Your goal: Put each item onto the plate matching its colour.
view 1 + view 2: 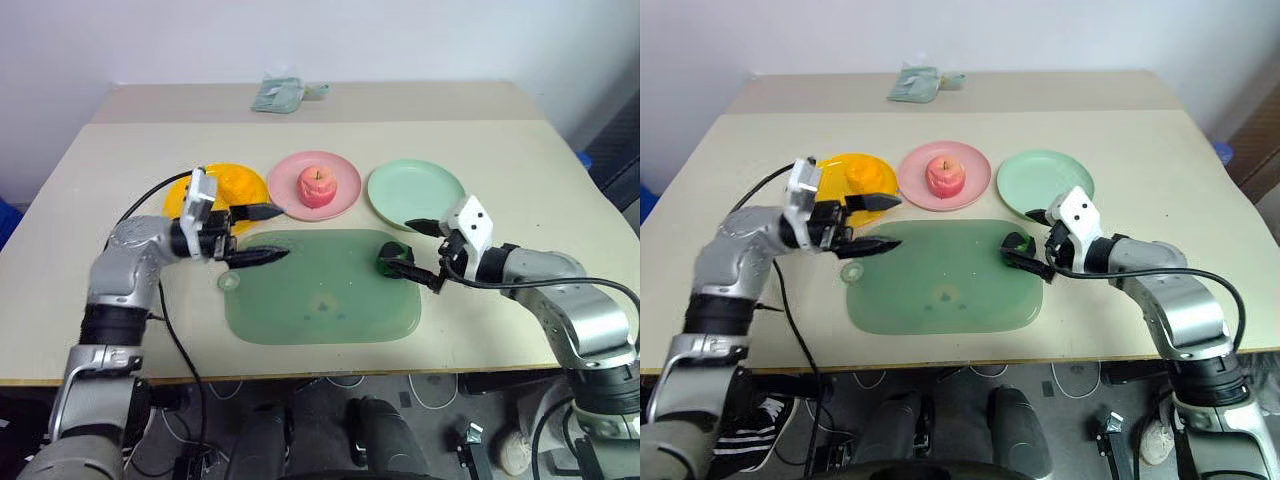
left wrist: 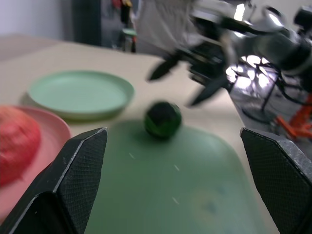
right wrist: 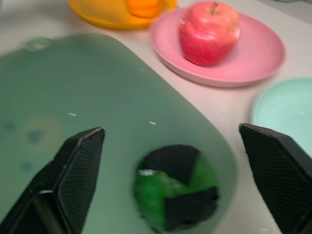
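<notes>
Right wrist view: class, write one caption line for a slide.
Open right tool over the dark green fruit on the green mat; apple on pink plate.

Your right claw [image 3: 173, 180] stands wide open, its fingers [image 3: 73, 175] flanking the dark green fruit [image 3: 175, 187] on the green mat [image 3: 87, 97]. Beyond, you see the apple [image 3: 209, 31] on the pink plate [image 3: 258, 53] and the yellow plate [image 3: 105, 17].

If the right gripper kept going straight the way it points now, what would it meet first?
Most likely the dark green fruit on the green mat: the open right gripper points at it, the fruit lying ahead between its fingers. Exact depth is hard to judge.
</notes>
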